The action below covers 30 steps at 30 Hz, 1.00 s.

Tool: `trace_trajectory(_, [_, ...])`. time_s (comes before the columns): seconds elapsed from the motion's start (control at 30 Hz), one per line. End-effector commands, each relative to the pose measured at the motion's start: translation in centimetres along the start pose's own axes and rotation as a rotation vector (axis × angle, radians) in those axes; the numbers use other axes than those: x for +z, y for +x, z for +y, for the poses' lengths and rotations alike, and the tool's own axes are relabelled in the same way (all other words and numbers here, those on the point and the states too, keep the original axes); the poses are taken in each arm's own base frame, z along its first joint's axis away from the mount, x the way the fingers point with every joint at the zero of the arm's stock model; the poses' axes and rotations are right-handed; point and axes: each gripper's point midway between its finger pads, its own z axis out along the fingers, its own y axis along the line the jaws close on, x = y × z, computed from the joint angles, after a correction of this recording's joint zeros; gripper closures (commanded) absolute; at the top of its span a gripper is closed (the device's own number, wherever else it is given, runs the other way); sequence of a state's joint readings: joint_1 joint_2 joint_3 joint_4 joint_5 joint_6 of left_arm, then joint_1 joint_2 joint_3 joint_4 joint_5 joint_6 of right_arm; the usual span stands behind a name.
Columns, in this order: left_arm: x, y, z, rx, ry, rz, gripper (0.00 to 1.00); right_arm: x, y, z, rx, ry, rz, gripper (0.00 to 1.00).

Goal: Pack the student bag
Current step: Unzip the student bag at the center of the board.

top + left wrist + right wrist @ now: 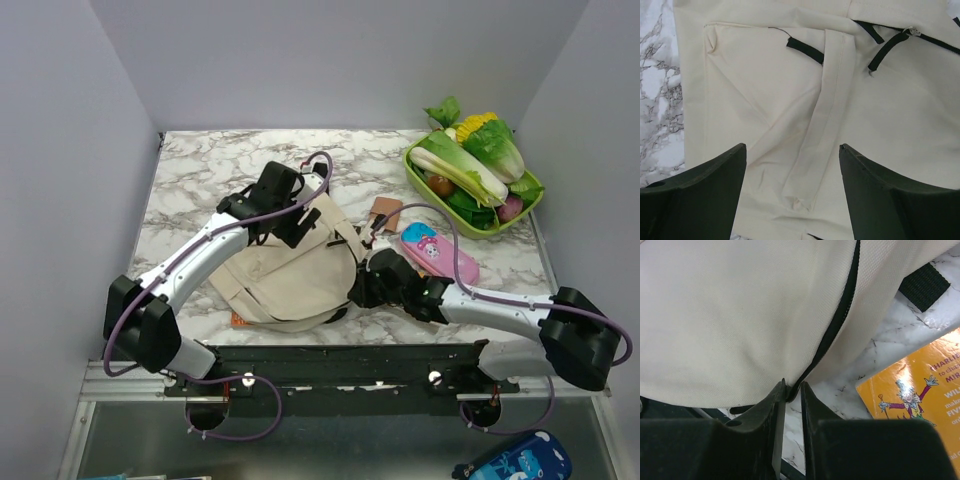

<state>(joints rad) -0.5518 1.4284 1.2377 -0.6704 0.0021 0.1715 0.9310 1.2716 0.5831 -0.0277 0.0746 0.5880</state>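
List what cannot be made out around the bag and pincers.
- Student bag interior: top view, left arm covers its upper end; no wrist view shows an opening.
- Orange book: right wrist view, cut by the frame edge; top view, mostly hidden by the right arm.
- Right pincer grip on the zip seam: right wrist view, tips meet fabric, pinch unclear.
- Brown item: top view, too small.
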Motion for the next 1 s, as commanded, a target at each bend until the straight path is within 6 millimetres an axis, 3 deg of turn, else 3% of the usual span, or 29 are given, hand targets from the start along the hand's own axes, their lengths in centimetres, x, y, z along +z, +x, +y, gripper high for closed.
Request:
trace_trajectory(0.0, [2.0,-2.0,0.3,-0.029,-0.013,-0.053,0.20,1.2,1.7,-0.1,-0.005,0.023,0.010,0.75])
trace_trajectory(0.17, [5.2,-2.2,1.2,-0.060,-0.039,-0.020,0.22,2.4,4.5,-0.2,-0.017,0.053,0.069,0.84])
trace_trajectory(0.3, [7.2,-2.6,1.8,-0.150,-0.042,0.009,0.41,2.1,6.2,-1.0,0.003,0.080,0.086,0.84])
trace_trajectory(0.37, [8.4,-2.2,1.4,-0.182,-0.030,0.033,0.43,1.7,6.2,-0.9,0.016,0.080,0.071,0.81])
trace_trajectory(0.53, [10.3,-1.9,0.5,-0.270,0.041,0.053,0.38,1.2,6.1,-1.1,0.019,0.083,0.057,0.74])
trace_trajectory(0.73, [10.9,-1.3,-1.6,-0.329,0.138,0.097,0.31,1.1,5.7,-1.1,0.012,0.090,0.050,0.66])
trace_trajectory(0.97, [11.7,-0.6,-2.4,-0.390,0.160,0.106,0.29,1.2,5.5,-0.7,0.007,0.073,0.049,0.65])
